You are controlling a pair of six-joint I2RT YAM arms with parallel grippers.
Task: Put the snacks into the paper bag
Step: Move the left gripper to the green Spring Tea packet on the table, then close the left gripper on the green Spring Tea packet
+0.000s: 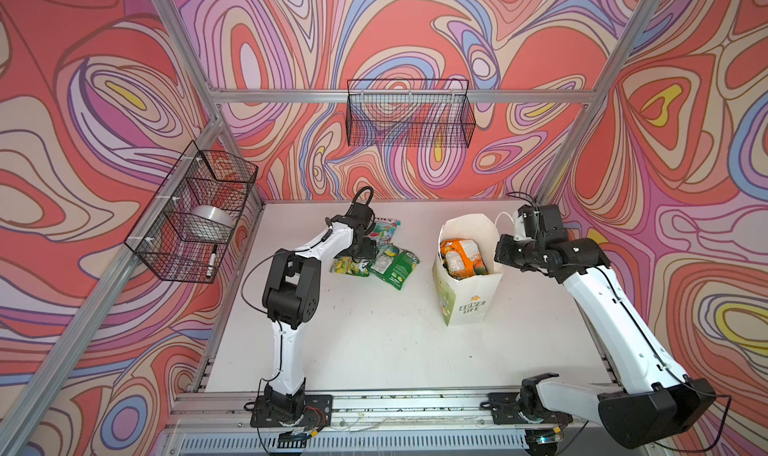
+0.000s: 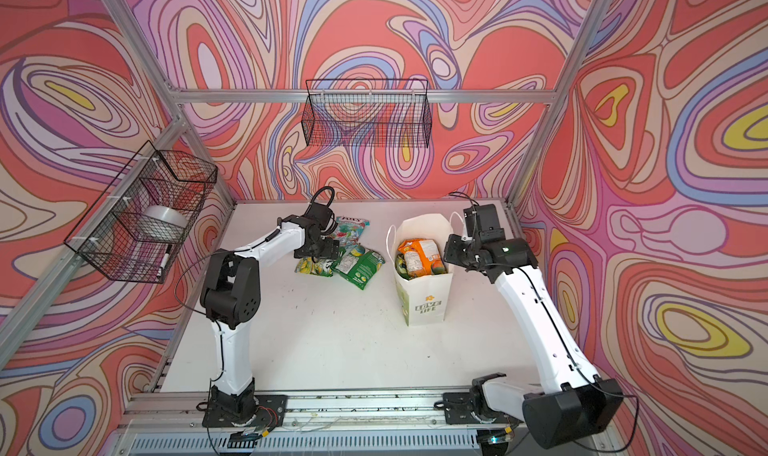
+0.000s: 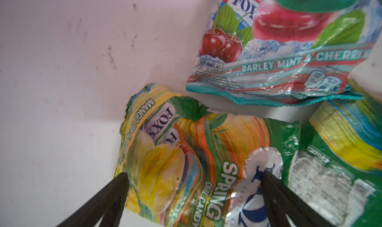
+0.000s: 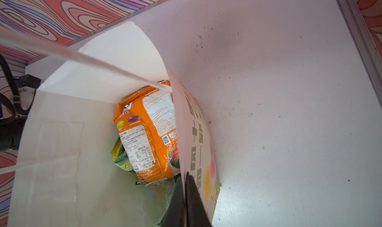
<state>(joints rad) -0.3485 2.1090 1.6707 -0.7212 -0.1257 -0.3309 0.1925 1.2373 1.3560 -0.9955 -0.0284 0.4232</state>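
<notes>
Paper bag pinched by right claw, left claw wide over yellow-green packet, teal packet near

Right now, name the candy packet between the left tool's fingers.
The crinkly yellow-green "SPRING" packet; the left tool is open over it, while the teal-red cherry packet and green packet lie aside.
</notes>
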